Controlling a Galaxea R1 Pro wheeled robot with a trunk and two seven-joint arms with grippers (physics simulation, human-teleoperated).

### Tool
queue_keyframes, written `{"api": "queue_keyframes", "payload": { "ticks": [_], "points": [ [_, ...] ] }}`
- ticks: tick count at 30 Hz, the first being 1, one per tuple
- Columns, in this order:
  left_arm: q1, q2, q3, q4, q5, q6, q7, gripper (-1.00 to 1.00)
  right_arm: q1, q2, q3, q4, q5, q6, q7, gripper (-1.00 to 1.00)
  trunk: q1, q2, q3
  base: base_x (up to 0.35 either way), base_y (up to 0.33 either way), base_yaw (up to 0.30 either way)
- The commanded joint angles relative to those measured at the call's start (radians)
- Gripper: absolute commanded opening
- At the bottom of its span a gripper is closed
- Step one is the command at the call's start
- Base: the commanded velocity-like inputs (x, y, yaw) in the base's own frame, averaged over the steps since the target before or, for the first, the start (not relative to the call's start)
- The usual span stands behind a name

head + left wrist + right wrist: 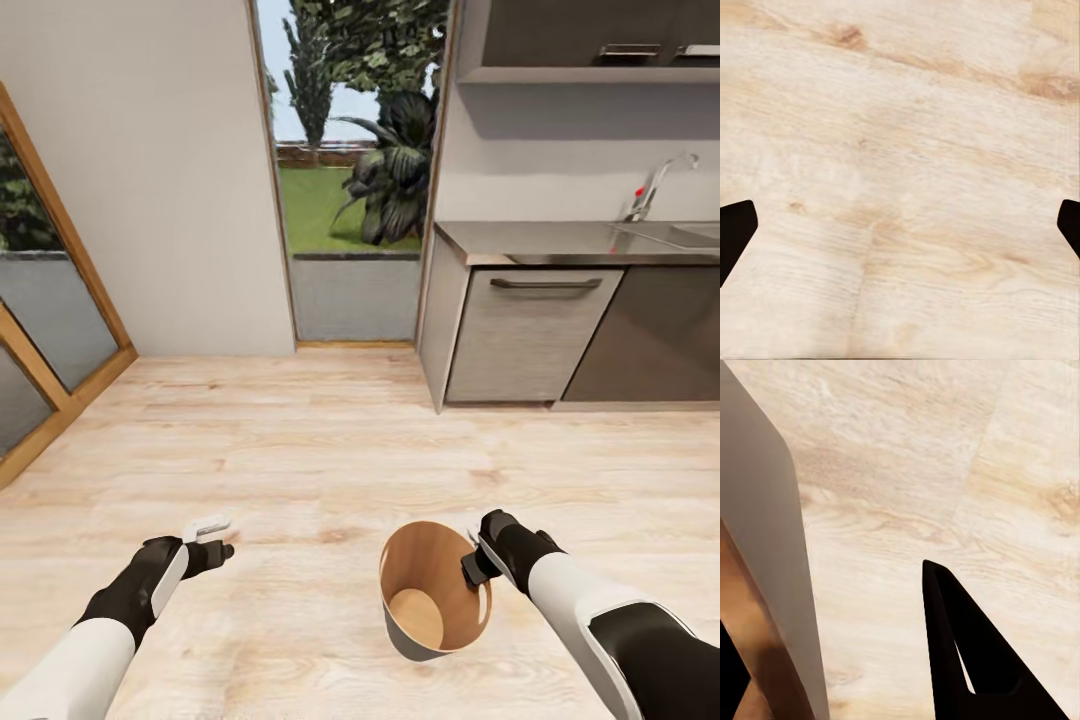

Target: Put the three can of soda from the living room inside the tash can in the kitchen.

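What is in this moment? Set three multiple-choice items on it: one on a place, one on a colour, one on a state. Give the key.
1. Where is the tash can?
A. On the counter
B. At the right gripper
C. At the left gripper

2. What colour is the tash can inside?
A. Wood brown
B. Blue
C. White

3. How does the left gripper stand?
A. Shut on a can
B. Shut on the bin's rim
C. Open, with nothing in it

Key: 
1 B: the tash can sits against the right gripper, and the right wrist view shows its wall between the fingers. 
2 A: its inner wall shows brown. 
3 C: the left gripper has its fingers wide apart over bare floor.
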Motion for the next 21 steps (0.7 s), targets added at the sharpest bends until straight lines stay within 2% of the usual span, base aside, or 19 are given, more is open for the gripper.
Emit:
{"api": "queue_keyframes", "payload": {
  "ticks": [1, 16, 18, 20, 21],
  "points": [
    [0.0, 0.0, 0.0, 0.001, -0.001, 0.0, -0.001, 1.0, 0.0, 0.0, -0.006, 0.0, -0.016, 0.001, 0.003, -1.0, 0.0, 0.0, -0.001, 0.0, 0.0, 0.214],
    [0.0, 0.007, -0.001, 0.001, -0.001, 0.004, -0.034, 1.0, 0.004, 0.001, -0.014, 0.001, -0.019, 0.0, 0.0, -1.0, 0.0, 0.0, -0.013, 0.0, 0.0, 0.214],
    [0.0, 0.009, -0.001, 0.001, -0.001, 0.005, -0.045, 1.0, 0.006, 0.0, -0.03, 0.005, -0.02, 0.0, 0.0, -1.0, 0.0, 0.0, -0.014, 0.0, 0.0, 0.214],
    [0.0, 0.009, -0.002, 0.001, -0.001, 0.008, -0.06, 1.0, 0.025, -0.003, -0.065, 0.004, -0.02, -0.008, 0.001, -1.0, 0.0, 0.0, -0.016, 0.0, 0.0, 0.214],
    [0.0, 0.008, -0.004, 0.001, -0.001, 0.01, -0.067, 1.0, 0.044, -0.004, -0.094, 0.003, -0.019, -0.031, 0.001, -1.0, 0.0, 0.0, -0.017, 0.0, 0.0, 0.214]
  ]
}}
